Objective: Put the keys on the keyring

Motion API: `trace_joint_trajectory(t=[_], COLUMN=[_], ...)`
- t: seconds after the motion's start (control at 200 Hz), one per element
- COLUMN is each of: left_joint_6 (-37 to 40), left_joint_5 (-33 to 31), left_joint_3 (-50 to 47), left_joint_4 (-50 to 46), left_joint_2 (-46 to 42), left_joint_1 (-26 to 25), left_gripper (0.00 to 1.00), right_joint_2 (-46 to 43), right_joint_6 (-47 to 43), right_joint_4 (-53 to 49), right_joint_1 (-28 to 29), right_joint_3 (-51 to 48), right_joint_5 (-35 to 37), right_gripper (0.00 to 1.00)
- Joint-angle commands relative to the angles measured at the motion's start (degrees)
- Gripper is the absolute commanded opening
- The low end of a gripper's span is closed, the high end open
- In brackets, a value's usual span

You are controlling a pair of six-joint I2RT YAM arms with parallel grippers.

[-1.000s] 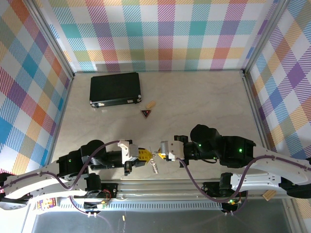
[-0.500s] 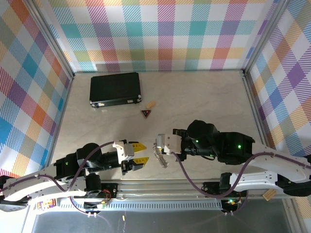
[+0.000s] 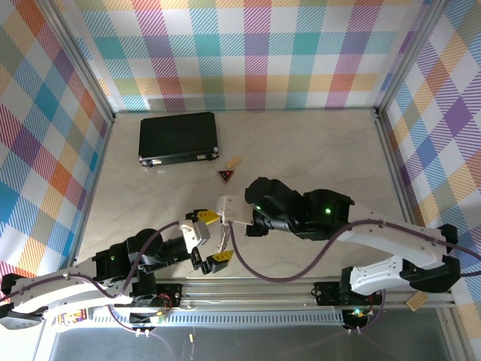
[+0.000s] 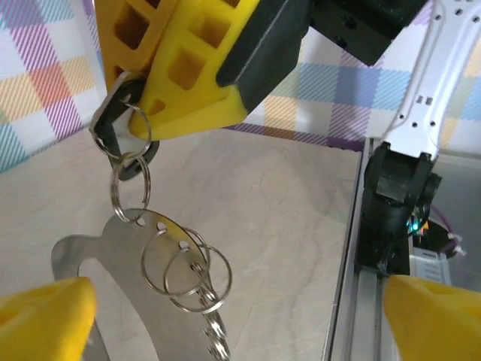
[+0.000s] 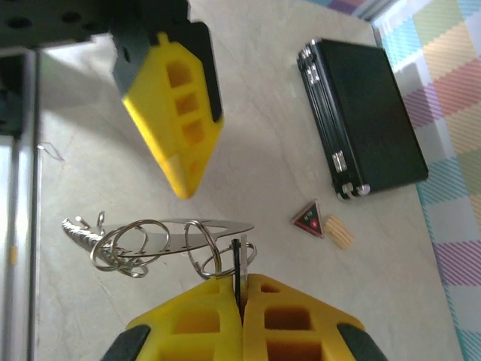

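Flat silver keys (image 4: 75, 252), thin wire keyring (image 4: 113, 120)

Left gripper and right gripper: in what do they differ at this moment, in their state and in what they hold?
The left gripper is open, its fingers wide apart; the right gripper is shut. The left gripper holds nothing; the right gripper pinches the keys, and the keyring hangs below them. Both have yellow fingers.
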Motion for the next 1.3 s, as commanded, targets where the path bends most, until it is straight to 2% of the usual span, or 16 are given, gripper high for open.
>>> trace_joint_trajectory(t=[0.0, 0.29, 0.475, 0.595, 0.945, 1.295], left_joint_6=[-1.16, -3.36, -6.27, -7.37, -8.68, -9.44], left_joint_5=[-4.41, -8.5, -16.11, -18.25, -17.24, -16.28], left_joint_3=[-0.8, -2.65, -2.09, -1.87, -1.86, -2.35], left_joint_4=[0.06, -3.32, -6.67, -9.12, -9.77, -10.08], left_joint_2=[-1.37, -6.88, -8.43, -9.03, -9.53, -9.61], left_joint_1=[0.13, 0.12, 0.16, 0.19, 0.17, 0.16], left_gripper=[1.0, 1.0, 1.0, 1.0, 1.0, 1.0], right_joint_2=[3.12, 14.66, 18.66, 20.93, 29.71, 38.11], right_joint_6=[4.46, 10.82, 11.89, 11.49, 11.89, 14.23], right_joint_4=[-4.27, -13.39, -14.83, -14.16, -11.3, -7.9], right_joint_1=[-3.11, -12.01, -17.64, -20.01, -27.94, -31.9], right_joint_3=[5.2, 14.73, 16.9, 17.71, 22.09, 27.43], right_joint_5=[2.4, -1.41, -4.49, -6.4, -12.2, -16.67], right_gripper=[0.0, 0.0, 0.0, 0.0, 0.0, 0.0])
